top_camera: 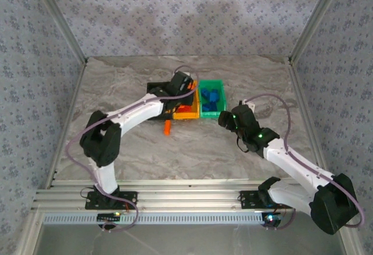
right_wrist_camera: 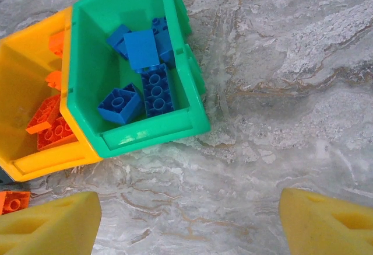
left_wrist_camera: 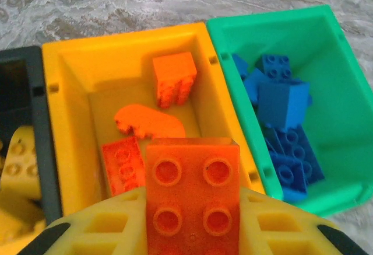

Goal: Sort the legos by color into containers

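Now: one red-orange lego (left_wrist_camera: pixel 192 199), four studs facing the left wrist camera, sits clamped between the yellow fingers of the left gripper (left_wrist_camera: pixel 192 226), jaws closed against its sides. It hangs above the near wall of the yellow-orange container (left_wrist_camera: pixel 64 121), the middle one of three joined in a row.

Inside that container lie more red-orange legos (left_wrist_camera: pixel 173 79): one block tipped on its side toward the far wall, one curved piece mid-floor, one flat studded piece near the front. The black container (left_wrist_camera: pixel 23 74), on its left, holds yellow legos (left_wrist_camera: pixel 20 161). The green container (left_wrist_camera: pixel 344 91), on its right, holds a heap of blue legos (left_wrist_camera: pixel 282 100), some studs-up, some tilted.

Top view: the left arm reaches forward over the row, its wrist above the black and yellow-orange containers. A loose red-orange lego (top_camera: pixel 167 128) lies on the marbled grey surface (top_camera: pixel 116 80), just in front of the black container and not touching it.

Right gripper (right_wrist_camera: pixel 189 226): fingers spread wide, nothing between them, bare surface beneath. It hovers near the front right corner of the green container, clear of it.
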